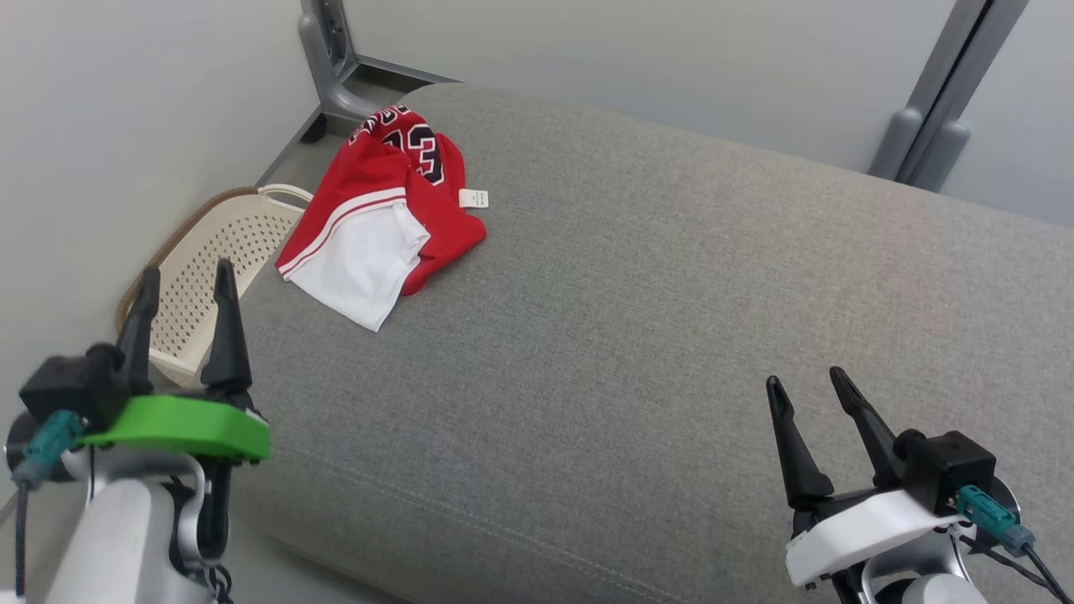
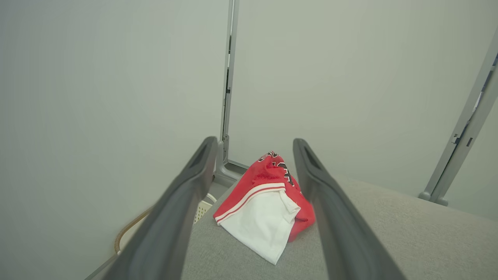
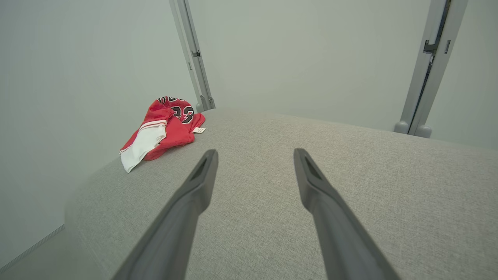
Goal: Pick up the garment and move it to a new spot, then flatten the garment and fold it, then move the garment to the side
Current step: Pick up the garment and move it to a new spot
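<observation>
I have the garment (image 1: 382, 214) bunched at the far left corner of the cushion (image 1: 638, 319). It is a red jersey with a white panel turned out toward me, and its far edge lies close to the cushion's rim. Both claws hang near me, well apart from it. The left claw (image 1: 187, 268) is spread and empty at the near left edge, by the basket (image 1: 210, 252) on the floor. The right claw (image 1: 805, 377) is spread and empty at the near right.

I judge the step in hand to be the first pickup. The left claw looks lined up, since its wrist view shows the garment between the fingers (image 2: 183, 202). I would run it forward and down, spread, until it straddles a thick ridge of the red bunch rather than the thin white flap, then pinch. I'd press slightly into the cushion to catch cloth and lift clear before carrying it right to the open middle. The risk I'd watch is a trailing hem slipping off the left rim toward the basket.
</observation>
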### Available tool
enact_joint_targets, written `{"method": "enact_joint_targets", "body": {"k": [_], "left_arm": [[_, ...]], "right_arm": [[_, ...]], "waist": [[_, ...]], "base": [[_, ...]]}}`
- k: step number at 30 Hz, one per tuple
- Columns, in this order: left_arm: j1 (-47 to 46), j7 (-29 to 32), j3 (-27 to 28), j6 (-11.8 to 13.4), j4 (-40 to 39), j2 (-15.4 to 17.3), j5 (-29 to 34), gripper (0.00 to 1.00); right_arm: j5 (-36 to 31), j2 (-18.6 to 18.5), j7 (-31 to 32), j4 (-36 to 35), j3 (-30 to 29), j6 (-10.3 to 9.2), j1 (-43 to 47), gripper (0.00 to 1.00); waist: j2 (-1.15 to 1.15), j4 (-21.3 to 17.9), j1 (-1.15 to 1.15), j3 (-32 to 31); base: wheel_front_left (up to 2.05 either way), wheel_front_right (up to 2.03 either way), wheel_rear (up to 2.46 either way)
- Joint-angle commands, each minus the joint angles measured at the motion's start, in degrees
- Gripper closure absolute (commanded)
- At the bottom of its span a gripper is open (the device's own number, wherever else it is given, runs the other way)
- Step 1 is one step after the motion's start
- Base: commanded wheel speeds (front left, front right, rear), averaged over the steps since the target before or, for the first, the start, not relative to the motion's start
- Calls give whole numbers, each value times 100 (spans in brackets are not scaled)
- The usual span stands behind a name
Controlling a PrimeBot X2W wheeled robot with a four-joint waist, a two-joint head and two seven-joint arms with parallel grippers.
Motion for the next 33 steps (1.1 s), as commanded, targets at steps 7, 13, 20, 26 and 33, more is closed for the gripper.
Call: {"method": "enact_joint_targets", "body": {"k": [7, 13, 20, 26, 33], "left_arm": [[-1359, 919, -23, -328, 649, 304, -314, 0], [-2178, 1795, -106, -608, 1903, 422, -757, 0], [-2726, 2308, -126, -749, 3237, 506, -1162, 0], [-3001, 2498, -185, -794, 3927, 440, -1401, 0], [-3250, 2542, -373, -810, 4549, 362, -1705, 0]], "right_arm": [[-221, -18, 182, -203, 46, -7, -277, 0], [-422, -20, 294, -337, 33, -6, -505, 0], [-624, -24, 420, -535, -94, -7, -692, 0], [-699, -102, 536, -708, -108, -7, -793, 0], [-731, -208, 692, -906, -91, -7, -889, 0]], "waist": [[0, -502, 0, 700], [0, -875, 0, 1292], [0, -1106, 0, 1798], [0, -1140, 0, 2106], [0, -1168, 0, 2400]], "base": [[0, 0, 0], [0, 0, 0], [0, 0, 0], [0, 0, 0], [0, 0, 0]]}}
